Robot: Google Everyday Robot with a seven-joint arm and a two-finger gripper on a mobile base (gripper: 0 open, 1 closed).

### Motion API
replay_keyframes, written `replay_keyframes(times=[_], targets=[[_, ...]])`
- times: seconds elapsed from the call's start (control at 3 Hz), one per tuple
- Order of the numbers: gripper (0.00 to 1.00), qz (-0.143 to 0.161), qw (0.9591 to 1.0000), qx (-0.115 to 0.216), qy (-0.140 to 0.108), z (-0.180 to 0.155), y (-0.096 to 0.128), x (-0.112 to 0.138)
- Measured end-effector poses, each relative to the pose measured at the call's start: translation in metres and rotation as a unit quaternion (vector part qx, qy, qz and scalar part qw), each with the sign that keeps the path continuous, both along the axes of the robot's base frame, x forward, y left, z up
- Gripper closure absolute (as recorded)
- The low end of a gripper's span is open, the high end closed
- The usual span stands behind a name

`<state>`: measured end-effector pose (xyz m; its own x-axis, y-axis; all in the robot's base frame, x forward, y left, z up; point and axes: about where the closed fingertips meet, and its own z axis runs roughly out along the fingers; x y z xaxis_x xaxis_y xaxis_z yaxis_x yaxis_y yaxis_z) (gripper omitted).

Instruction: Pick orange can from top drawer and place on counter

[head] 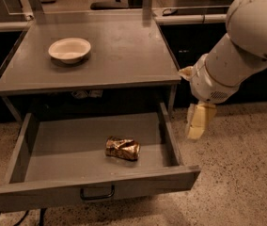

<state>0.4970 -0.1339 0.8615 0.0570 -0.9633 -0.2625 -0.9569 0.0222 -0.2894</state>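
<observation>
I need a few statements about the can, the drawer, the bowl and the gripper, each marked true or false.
1. The orange can lies inside the top drawer. True.
2. The top drawer is shut. False: it is pulled open.
3. The gripper hangs outside the drawer, beyond its right wall in the camera view. True.
4. The cream bowl sits on the counter. True.
5. The gripper holds the orange can. False: the can lies apart from it, on the drawer floor.

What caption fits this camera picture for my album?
Gripper hangs right of the open drawer, can lying inside, bowl on the counter.
</observation>
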Motion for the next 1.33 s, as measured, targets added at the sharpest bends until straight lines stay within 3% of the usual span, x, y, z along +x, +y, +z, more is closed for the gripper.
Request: replay_keyframes(times=[0.33,0.67,1.0,1.33], targets=[[0.0,0.0,1.0,0.0,0.001,0.0,0.0,-0.001],[0.0,0.018,0.9992,0.028,0.02,-0.038,0.01,-0.002],[0.0,0.065,0.9925,0.086,0.057,-0.097,0.06,-0.016],[0.0,0.103,0.983,0.133,0.074,-0.132,0.122,-0.025]])
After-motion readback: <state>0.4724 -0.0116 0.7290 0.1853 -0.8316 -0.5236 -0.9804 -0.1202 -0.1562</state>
